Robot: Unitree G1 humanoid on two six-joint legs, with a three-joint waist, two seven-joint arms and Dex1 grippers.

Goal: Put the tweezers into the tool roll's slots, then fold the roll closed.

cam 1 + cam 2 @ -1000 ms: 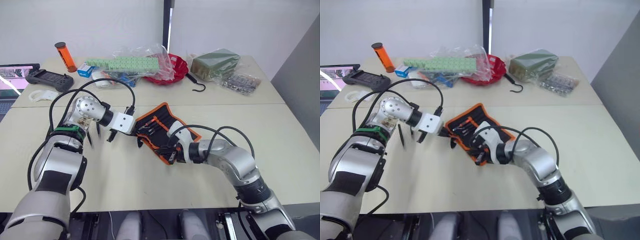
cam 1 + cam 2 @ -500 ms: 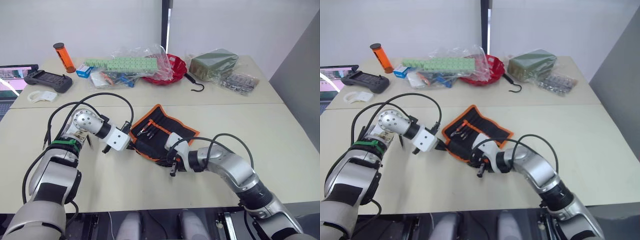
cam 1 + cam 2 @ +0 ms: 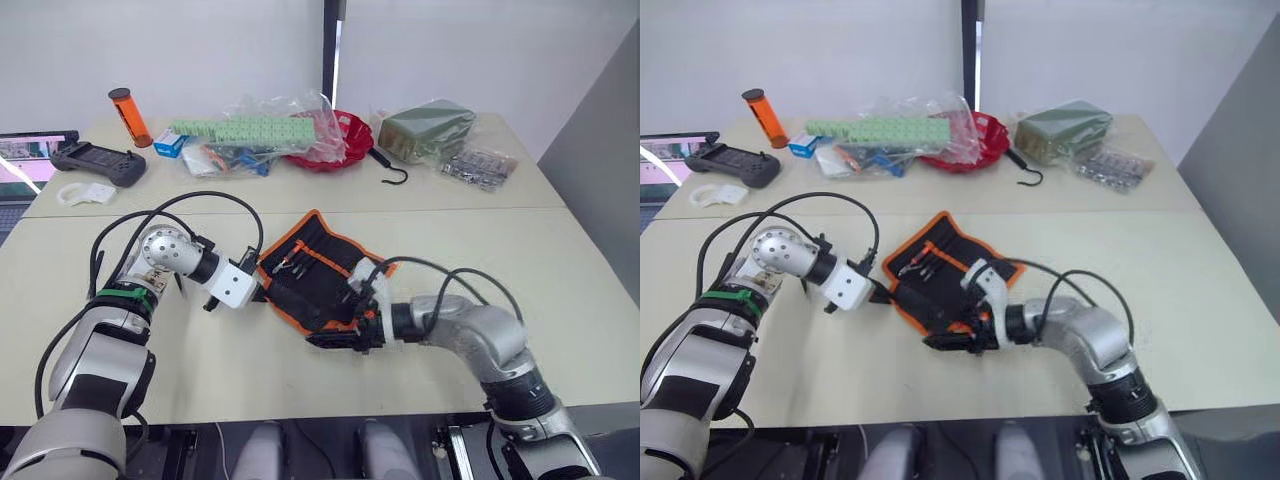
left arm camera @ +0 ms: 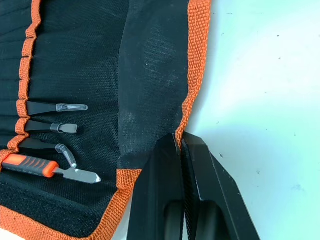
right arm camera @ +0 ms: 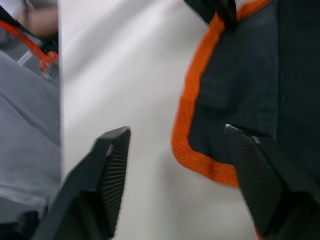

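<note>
Left eye view: the left gripper (image 3: 256,291) has its jaws pinched on the orange edging at the left corner of the tool roll (image 3: 312,270). The right gripper (image 3: 335,338) lies at the roll's near corner, jaws spread. The roll lies open near the middle of the table (image 3: 560,260), its long axis running diagonally from far-left to near-right. Bare table surrounds it toward the near edge and right edge; clutter sits along the far edge.

Left wrist view: the jaws are pressed together on the orange edging (image 4: 189,105) of a folded-over flap. Beside the flap, the tweezers (image 4: 55,107) sit in the slots (image 4: 22,75), tips pointing toward the flap, along with an orange-handled tool (image 4: 47,168). Pale table lies open past the edging.

Right wrist view: the fingers (image 5: 111,175) stand wide apart, one over bare table, the other on the roll's black fabric by its rounded orange corner (image 5: 192,157). No writing is legible anywhere.
</note>
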